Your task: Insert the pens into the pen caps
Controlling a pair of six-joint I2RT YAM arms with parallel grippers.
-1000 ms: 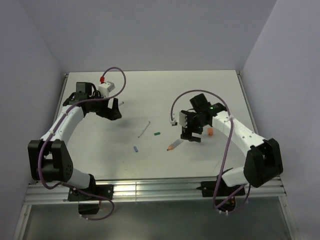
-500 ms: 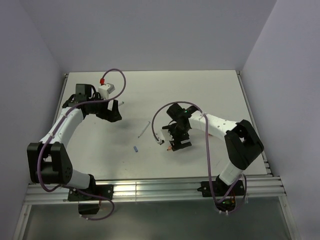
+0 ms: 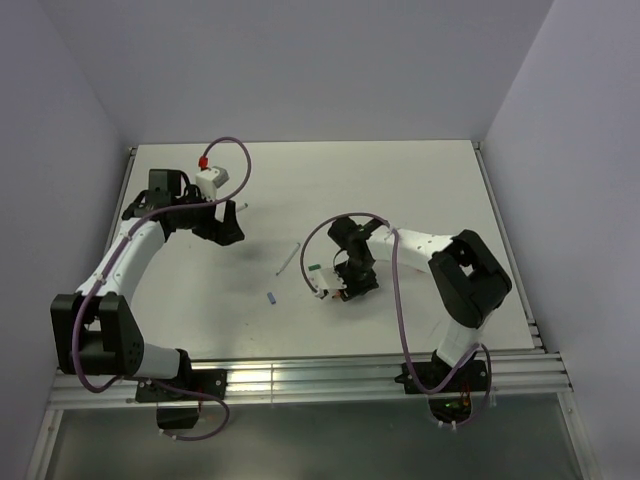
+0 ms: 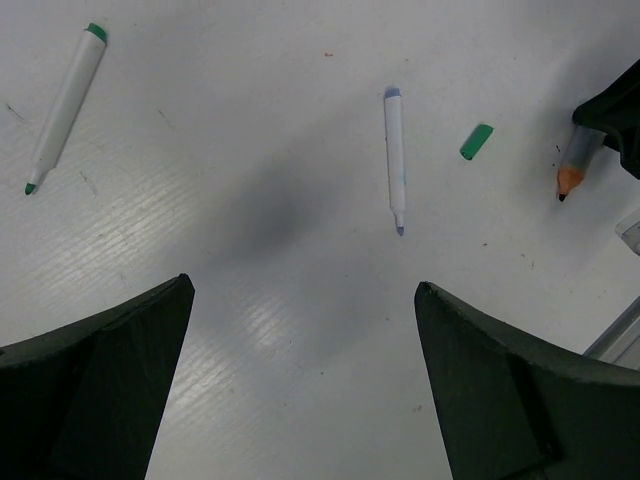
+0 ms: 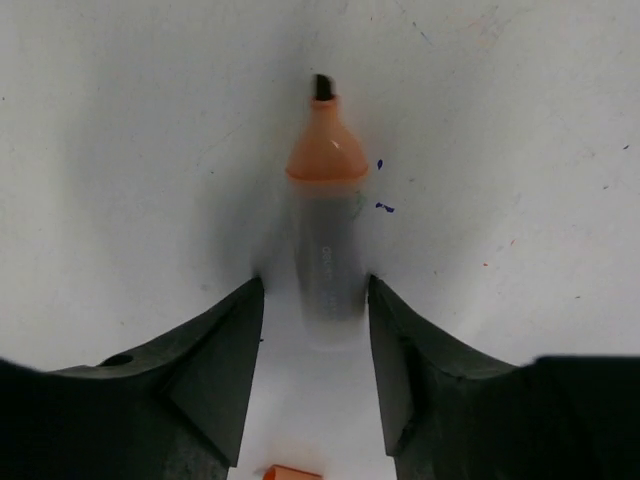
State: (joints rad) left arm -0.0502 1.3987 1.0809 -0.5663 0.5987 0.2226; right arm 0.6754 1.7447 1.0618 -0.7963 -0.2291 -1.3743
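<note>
Right gripper (image 5: 315, 290), shifted leftward over the orange-ended pen (image 5: 327, 170) lying mid-table (image 3: 420, 190), jaws half-closed astride its barrel, a slight gap remaining; left gripper (image 4: 304, 285) fully spread, empty.

Faint print runs along the orange-tipped pen (image 5: 326, 250), too blurred to read.

The rear of the thick translucent grey pen with the orange end (image 5: 327, 250) is blurred and shadowed between the black fingers (image 5: 215, 360) of the right gripper (image 5: 315, 292), so contact with it cannot be told. A small orange piece (image 5: 292, 472) is cut off by the lower edge there. From above, that pen is almost wholly hidden beneath the gripper, and the tiny blue plastic cap (image 3: 271, 298) is too small for its open end to be made out.
</note>
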